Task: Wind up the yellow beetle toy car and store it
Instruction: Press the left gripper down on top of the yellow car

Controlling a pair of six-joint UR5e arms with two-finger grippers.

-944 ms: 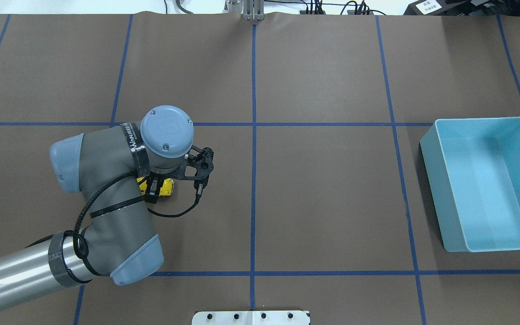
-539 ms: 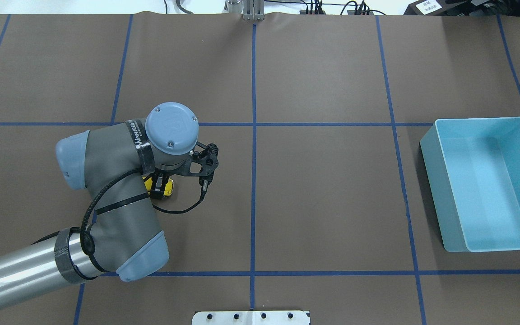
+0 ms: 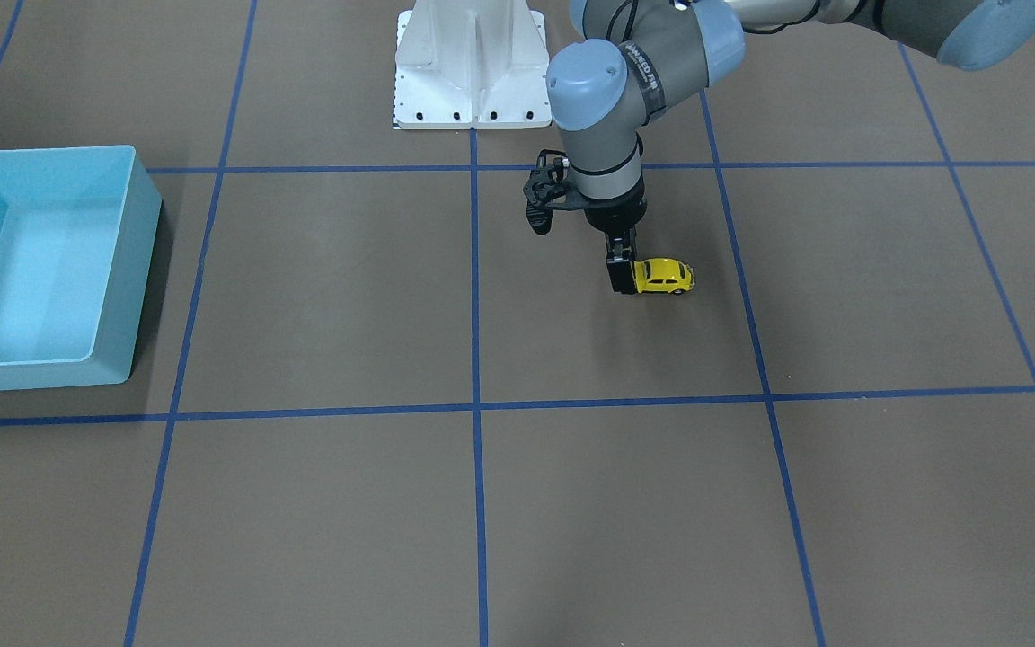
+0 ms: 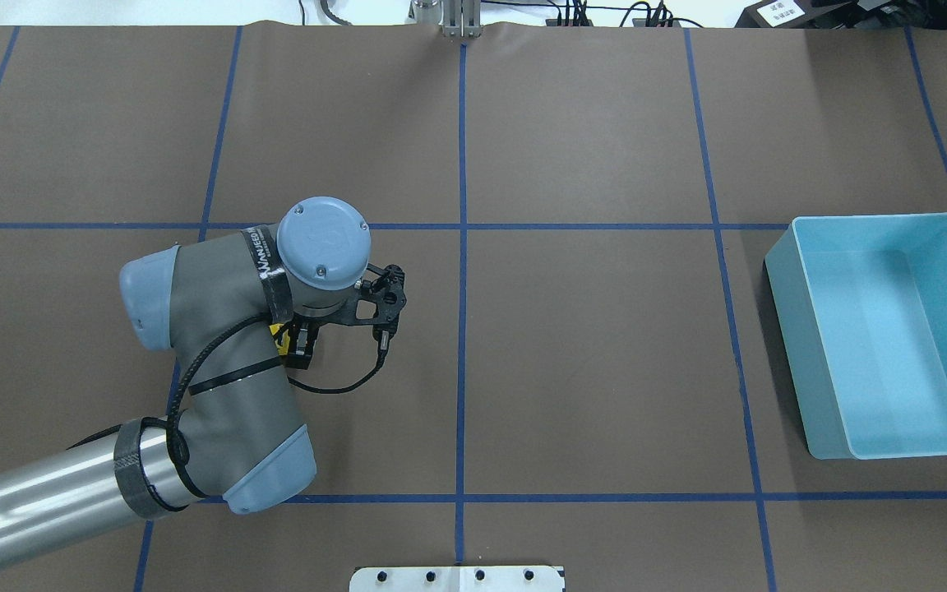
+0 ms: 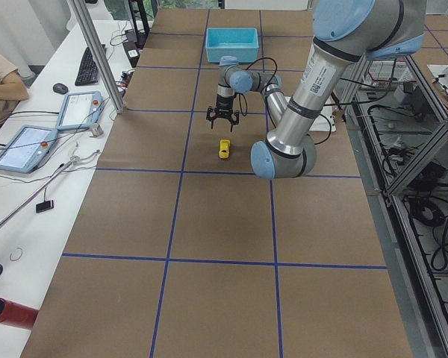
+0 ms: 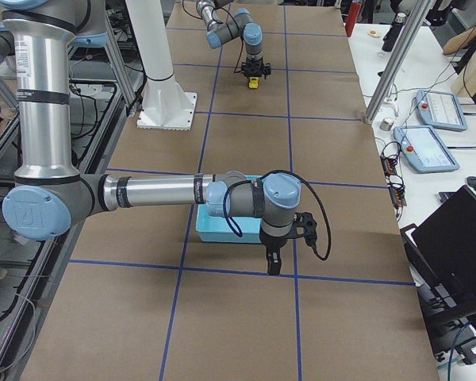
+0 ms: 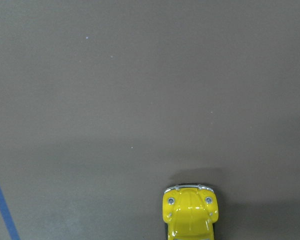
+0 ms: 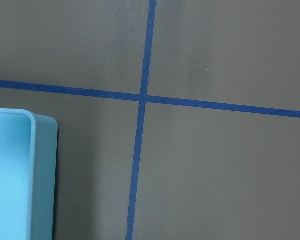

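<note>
left pincer (image 3: 623, 280) open, brown paper tabletop (image 3: 329, 296) with blue tape grid (image 3: 475, 314)

Near arm reaches across the bench (image 6: 222, 325); right gripper (image 6: 274, 270) points straight down, its tips at a blue tape line (image 6: 341, 278), just beside the light blue bin (image 6: 222, 230), which the forearm partly hides; spacing of the fingers (image 6: 273, 260) cannot be judged. Toward the far end of the bench, left gripper (image 6: 254, 76) hangs upright over the yellow beetle toy car (image 6: 254, 82); contact not discernible; white pedestal (image 6: 168, 99) stands at the robot-side edge.
</note>
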